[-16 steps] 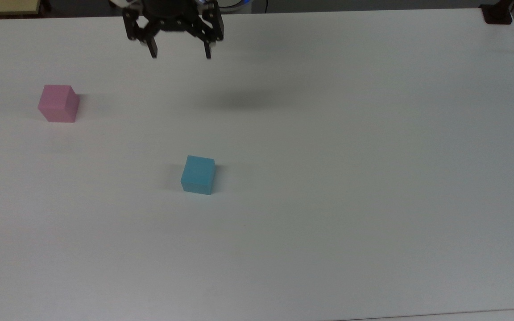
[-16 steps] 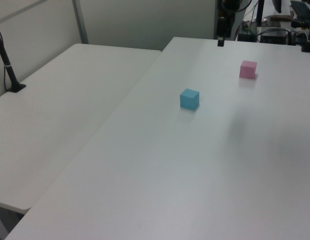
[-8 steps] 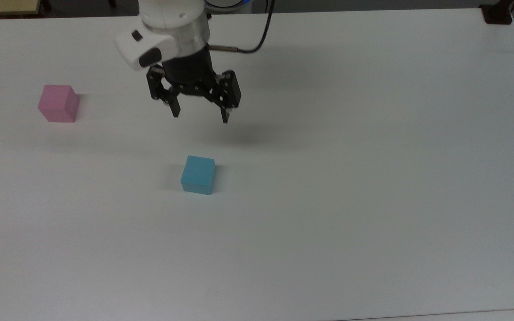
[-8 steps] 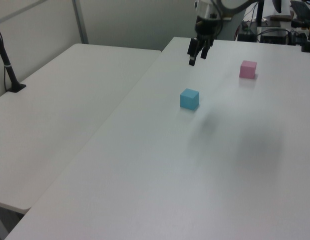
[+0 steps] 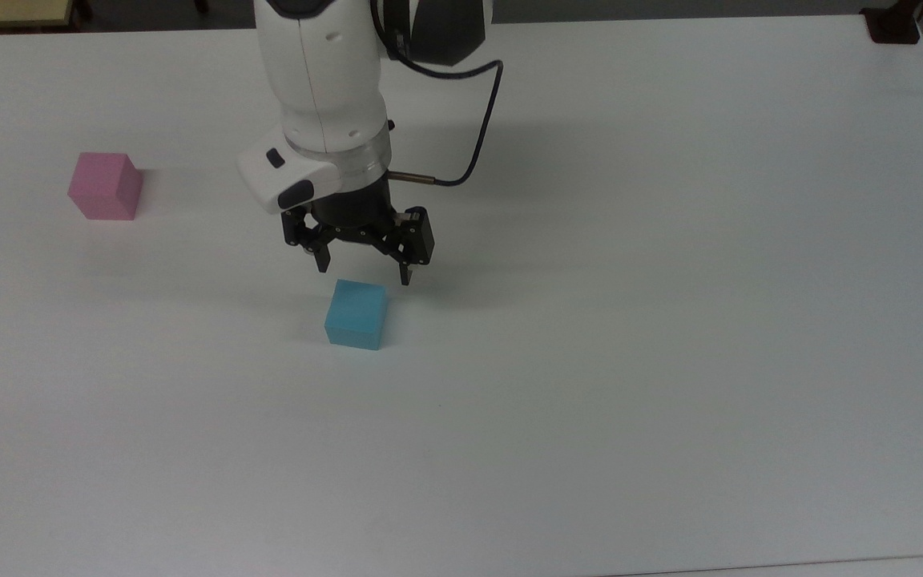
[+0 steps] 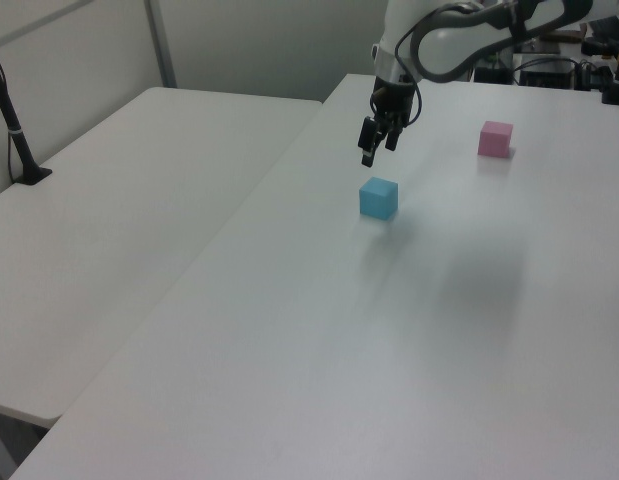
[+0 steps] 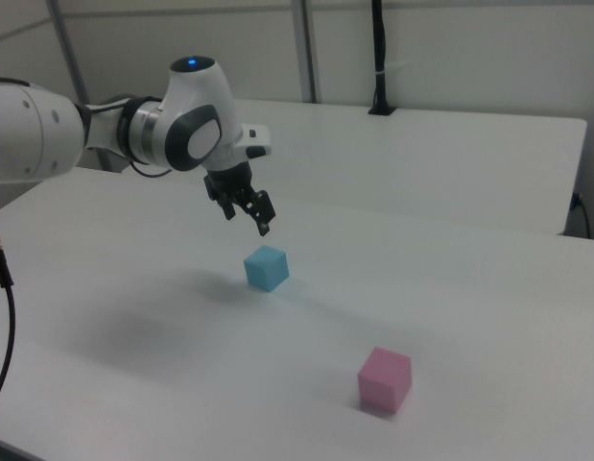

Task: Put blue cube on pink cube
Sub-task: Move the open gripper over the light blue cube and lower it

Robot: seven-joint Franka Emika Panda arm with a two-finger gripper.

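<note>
Cyan blue cube (image 5: 356, 313), pale pink cube (image 5: 105, 186)

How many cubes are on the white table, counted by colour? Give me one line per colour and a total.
Blue cube: 1
Pink cube: 1
Total: 2 cubes, both resting on the white table, apart from each other.

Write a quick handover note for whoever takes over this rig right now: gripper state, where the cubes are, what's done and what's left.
Gripper: jaws open, empty, above the blue cube, not touching it.
Blue cube: resting on the white table, apart from the pink cube.
Pink cube: on the table toward the top view's left, nothing on it.
Done: nothing grasped or stacked.
Left: lower, grasp the blue cube, carry it over, set it on the pink cube.
</note>
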